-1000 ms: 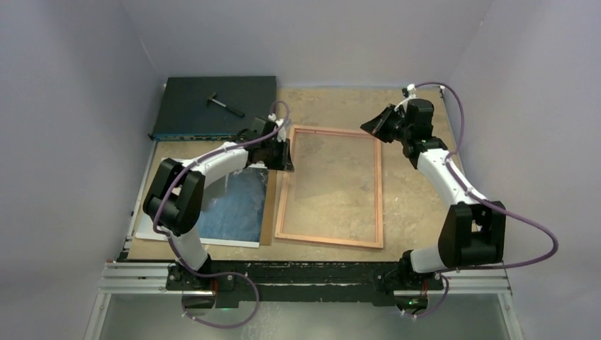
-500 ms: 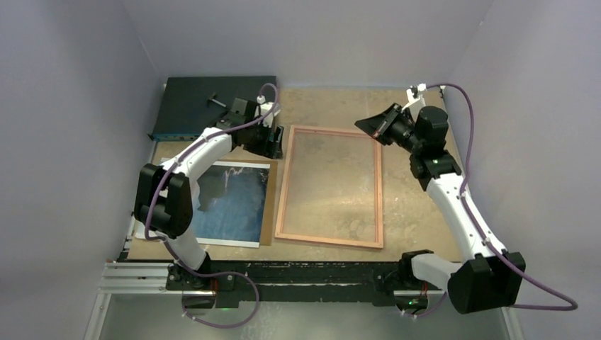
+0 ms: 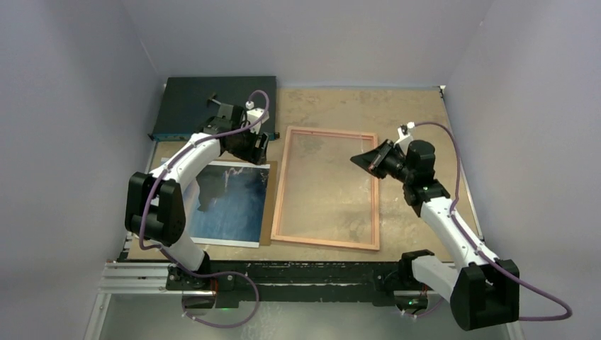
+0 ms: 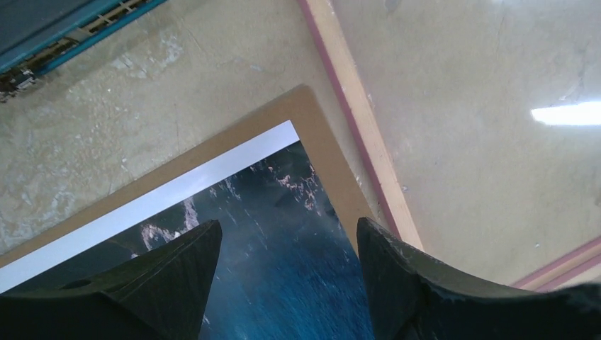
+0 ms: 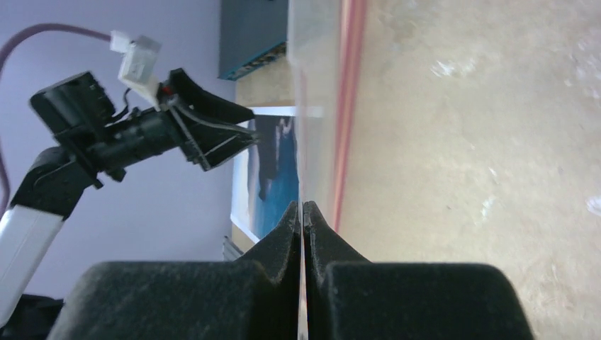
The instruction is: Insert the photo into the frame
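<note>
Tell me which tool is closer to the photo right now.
Left. The left tool hangs open right over the photo's far corner beside the frame; the right tool is across the frame, at its right side.

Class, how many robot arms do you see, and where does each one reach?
2. The left arm reaches over the photo's far corner; the right arm reaches the frame's right edge. None appears hidden.
</note>
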Robot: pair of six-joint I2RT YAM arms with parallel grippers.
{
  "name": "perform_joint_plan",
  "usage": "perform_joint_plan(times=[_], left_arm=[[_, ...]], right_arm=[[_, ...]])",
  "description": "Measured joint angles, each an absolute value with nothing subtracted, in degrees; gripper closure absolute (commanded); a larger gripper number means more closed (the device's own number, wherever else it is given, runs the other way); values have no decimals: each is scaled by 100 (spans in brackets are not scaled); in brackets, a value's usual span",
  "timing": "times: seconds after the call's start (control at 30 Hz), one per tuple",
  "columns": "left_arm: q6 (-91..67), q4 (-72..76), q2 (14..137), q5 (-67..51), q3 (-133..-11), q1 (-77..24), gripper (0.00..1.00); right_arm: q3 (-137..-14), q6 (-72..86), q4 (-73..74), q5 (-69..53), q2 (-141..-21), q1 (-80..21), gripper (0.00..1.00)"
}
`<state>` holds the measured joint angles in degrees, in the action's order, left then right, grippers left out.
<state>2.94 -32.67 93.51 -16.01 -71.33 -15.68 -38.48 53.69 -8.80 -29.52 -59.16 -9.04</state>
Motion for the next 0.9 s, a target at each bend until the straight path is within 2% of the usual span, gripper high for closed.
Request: perform_joint_plan(times=[0.23, 0.7, 0.9], left_arm=[[493, -3249, 9351, -1603, -6825, -1588, 36], [1129, -2744, 9424, -1446, -5771, -2171, 58], [1168, -2517, 9579, -1363, -5725, -2224, 62]], right_arm=[[-3013, 5610, -1111, -2950, -5736, -862, 100], [-2882, 5658, -1319, -2965, -5625, -705, 100], [-2622, 5721, -1553, -2980, -5636, -698, 100]])
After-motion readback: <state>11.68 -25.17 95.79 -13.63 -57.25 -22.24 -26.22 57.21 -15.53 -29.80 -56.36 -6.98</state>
